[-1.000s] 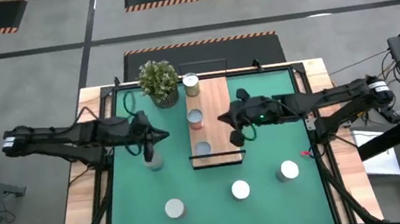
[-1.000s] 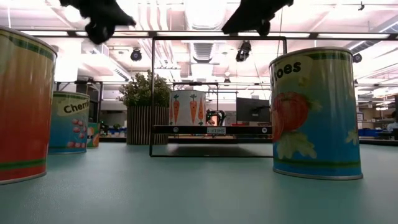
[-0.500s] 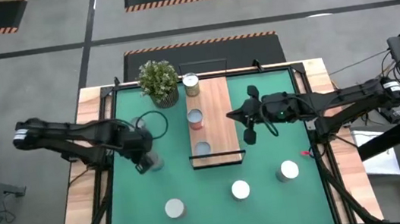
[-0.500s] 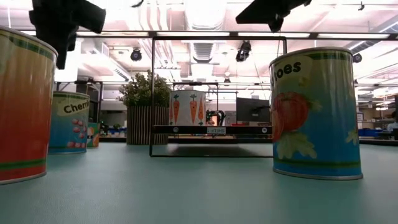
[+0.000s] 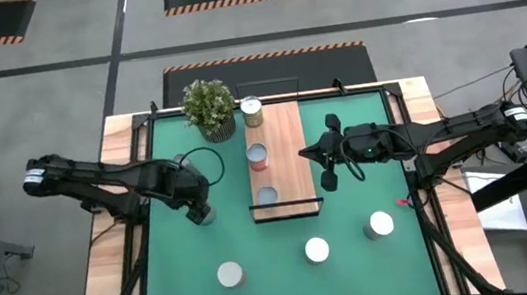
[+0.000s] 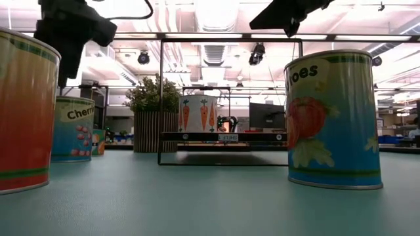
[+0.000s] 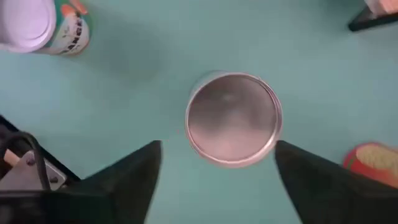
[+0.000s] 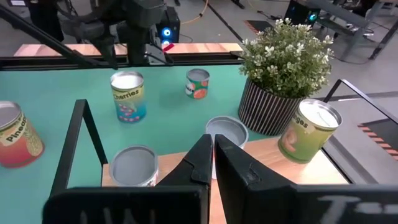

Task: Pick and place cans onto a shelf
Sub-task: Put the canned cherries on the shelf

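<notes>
Metal cans with round silvery lids stand about the green mat [image 5: 350,197]: three in a row on the long pale wooden shelf [image 5: 288,155] with its thin black wire frame, three loose on open mat near the front edge. Over another can [image 7: 233,118], left of the shelf, hangs the left gripper [image 5: 198,204], fingers spread wide on either side and gripping nothing. Above the shelf's right edge hovers the right gripper [image 5: 327,165], fingers pressed together and empty, across the shelf from a potted plant [image 5: 209,107] at the back under bright ceiling lights.

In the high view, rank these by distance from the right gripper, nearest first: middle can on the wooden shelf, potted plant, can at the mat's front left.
1. Silver-topped middle can on the light wooden shelf, just left of the right gripper.
2. Green potted plant, back left.
3. White-topped can, front left of the green mat.
</notes>
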Motion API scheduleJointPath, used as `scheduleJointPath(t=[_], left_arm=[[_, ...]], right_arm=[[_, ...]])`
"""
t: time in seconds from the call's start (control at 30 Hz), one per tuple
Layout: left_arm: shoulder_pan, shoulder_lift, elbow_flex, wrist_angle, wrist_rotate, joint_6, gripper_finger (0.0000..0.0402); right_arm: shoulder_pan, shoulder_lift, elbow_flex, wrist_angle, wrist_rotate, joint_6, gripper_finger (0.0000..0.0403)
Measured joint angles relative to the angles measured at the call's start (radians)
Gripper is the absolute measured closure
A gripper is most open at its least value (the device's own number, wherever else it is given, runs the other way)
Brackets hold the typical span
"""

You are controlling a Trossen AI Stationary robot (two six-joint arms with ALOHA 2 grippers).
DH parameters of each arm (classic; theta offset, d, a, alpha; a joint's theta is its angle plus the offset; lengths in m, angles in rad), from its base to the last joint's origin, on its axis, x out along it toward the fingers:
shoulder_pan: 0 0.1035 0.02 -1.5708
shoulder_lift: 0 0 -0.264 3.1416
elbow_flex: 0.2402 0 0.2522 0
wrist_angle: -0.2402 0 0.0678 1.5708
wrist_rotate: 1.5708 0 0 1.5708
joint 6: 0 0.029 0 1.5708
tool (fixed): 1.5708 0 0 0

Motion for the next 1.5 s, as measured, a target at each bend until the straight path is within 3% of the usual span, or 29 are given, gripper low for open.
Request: scheduleJointPath(t=[0.17,0.3,1.17,1.5], left_arm=[[-0.003,0.022,-0.016,0.033,-0.001,-0.034,0.0023],[-0.004,0.043,-0.019,0.049,0.0,-0.043,0.0004],[-0.018,0.169,-0.031,0.085,-0.035,-0.042,0.0017],[-0.046,0.2,-0.031,0.084,-0.036,-0.041,0.0093]], right_arm=[[0.0,0.001,-0.002,-0.005,0.0,0.008,0.0394],[0.0,0.001,-0.002,-0.008,0.0,0.013,0.0394],[0.0,0.001,-0.003,-0.032,0.0,0.027,0.0394],[0.0,0.001,-0.003,-0.032,-0.001,0.027,0.0394]])
